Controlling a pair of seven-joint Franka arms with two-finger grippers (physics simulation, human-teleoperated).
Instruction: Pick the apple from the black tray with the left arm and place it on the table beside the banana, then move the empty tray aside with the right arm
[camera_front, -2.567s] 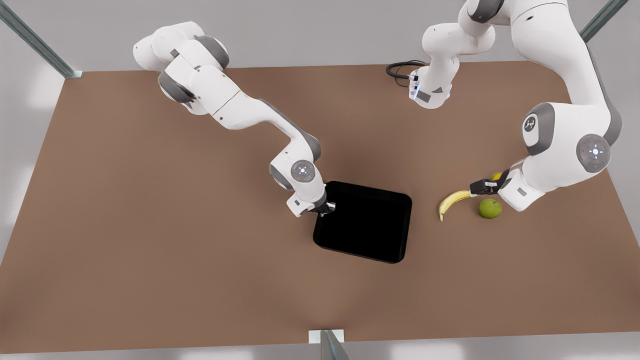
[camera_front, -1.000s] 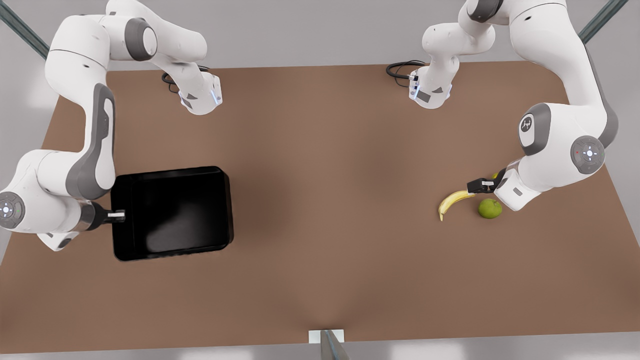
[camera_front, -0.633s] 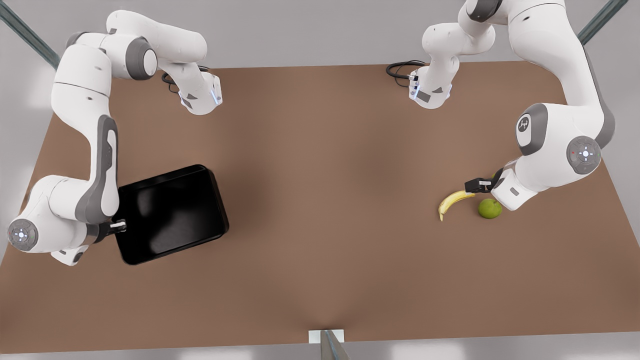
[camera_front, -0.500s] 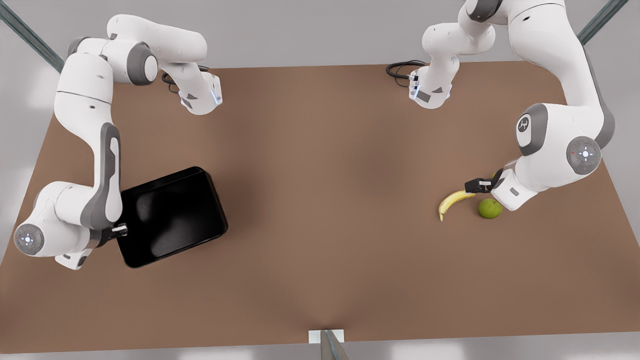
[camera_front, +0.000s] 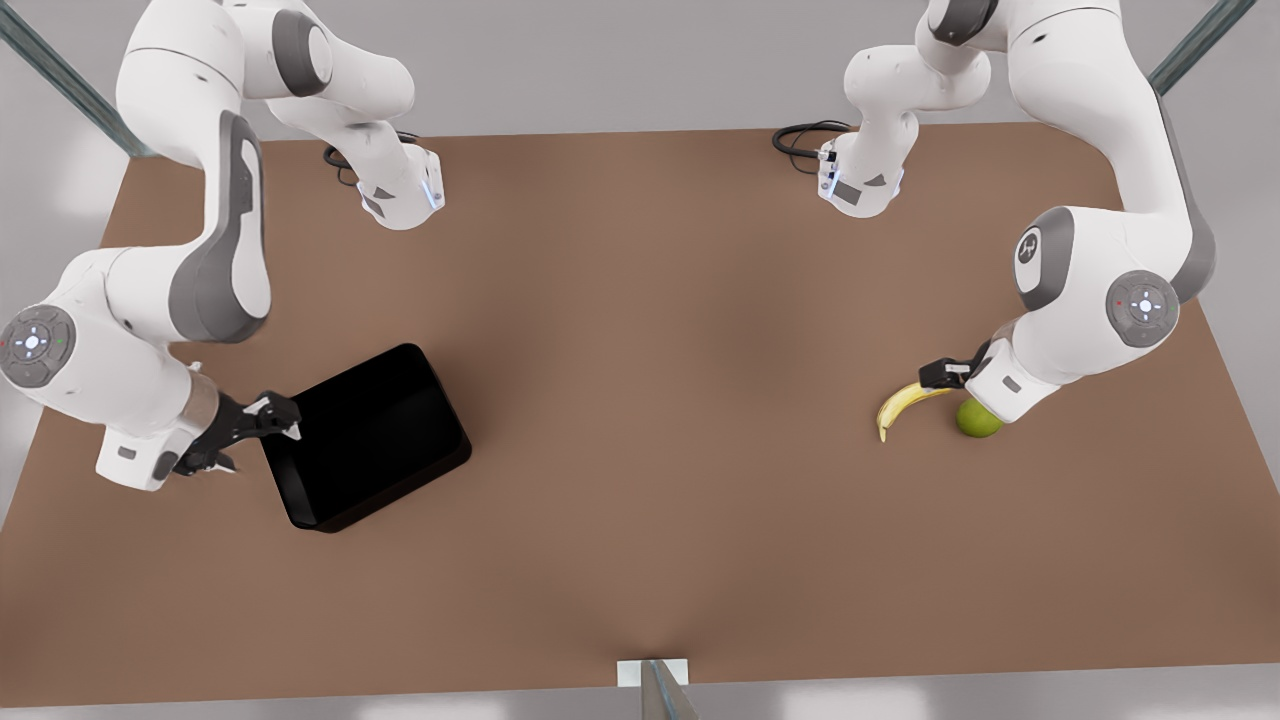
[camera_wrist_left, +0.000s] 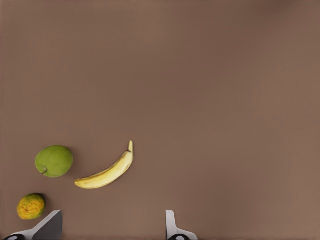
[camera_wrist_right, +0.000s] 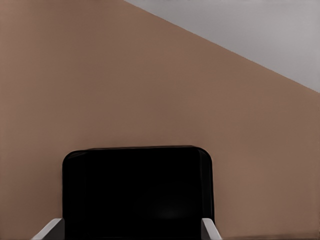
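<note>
From the front, the right gripper (camera_front: 250, 435) stood spread, just off the black tray (camera_front: 372, 435) at the front view's left, seemingly letting go; the left gripper (camera_front: 940, 372) waited over the banana (camera_front: 905, 403), the apple (camera_front: 976, 419) just beside it on the table (camera_front: 640, 300). The left wrist view showed its fingers (camera_wrist_left: 171, 227) parted, empty, above apple (camera_wrist_left: 54, 161), banana (camera_wrist_left: 106, 172) and a small orange fruit (camera_wrist_left: 31, 206); the right wrist view showed the tray (camera_wrist_right: 137, 190) empty between spread fingers (camera_wrist_right: 210, 230).
</note>
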